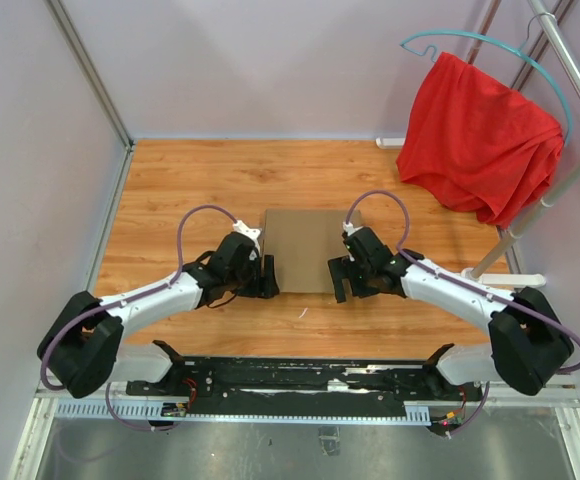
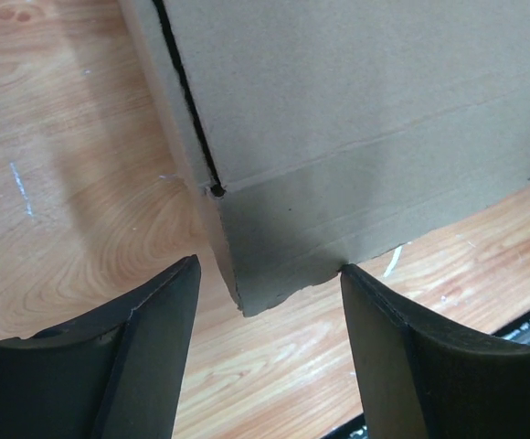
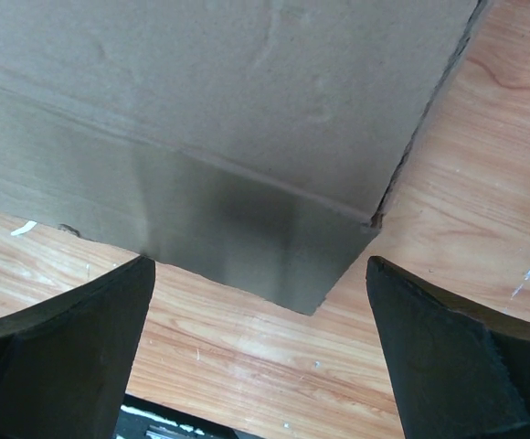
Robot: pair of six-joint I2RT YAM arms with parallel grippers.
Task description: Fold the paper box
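The paper box (image 1: 305, 248) is a plain brown cardboard box, closed and shallow, lying in the middle of the wooden table. My left gripper (image 1: 268, 279) is open at the box's near left corner; in the left wrist view that corner (image 2: 265, 265) sits between the fingers (image 2: 146, 347), and the right finger tip touches or nearly touches the box's front edge. My right gripper (image 1: 338, 281) is open at the near right corner; in the right wrist view the corner (image 3: 283, 265) lies just ahead of the spread fingers (image 3: 448, 357). Neither gripper holds anything.
A red cloth (image 1: 478, 140) hangs on a teal hanger (image 1: 490, 45) from a metal rack (image 1: 560, 170) at the back right. Purple walls enclose the table. The arms' black base rail (image 1: 300, 378) runs along the near edge.
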